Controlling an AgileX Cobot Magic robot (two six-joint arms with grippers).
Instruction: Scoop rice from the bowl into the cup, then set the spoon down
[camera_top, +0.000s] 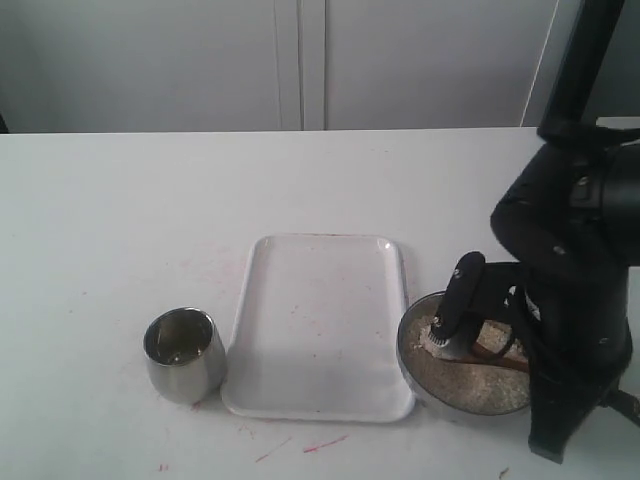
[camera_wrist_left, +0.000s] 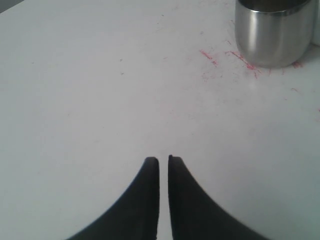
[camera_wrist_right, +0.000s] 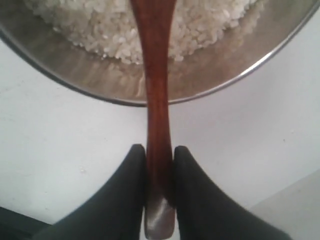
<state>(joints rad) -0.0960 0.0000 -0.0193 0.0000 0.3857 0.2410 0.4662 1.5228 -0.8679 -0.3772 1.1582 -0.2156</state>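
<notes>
On the white table (camera_top: 120, 220), a flat white tray (camera_top: 320, 320) lay between the wide steel bowl (camera_top: 420, 378) on my right and the small steel cup (camera_top: 183, 355) on my left. My right gripper (camera_wrist_right: 159, 147) was clamped on the handle of the wooden spoon (camera_wrist_right: 156, 100), whose far end reached into the rice (camera_wrist_right: 200, 25). My left gripper (camera_wrist_left: 163, 159) hovered near the cup, fingers nearly together, holding nothing. I judged a good scoop needed the spoon pushed under the heap, then levelled before lifting — a tilt would spill grains over the tray.
</notes>
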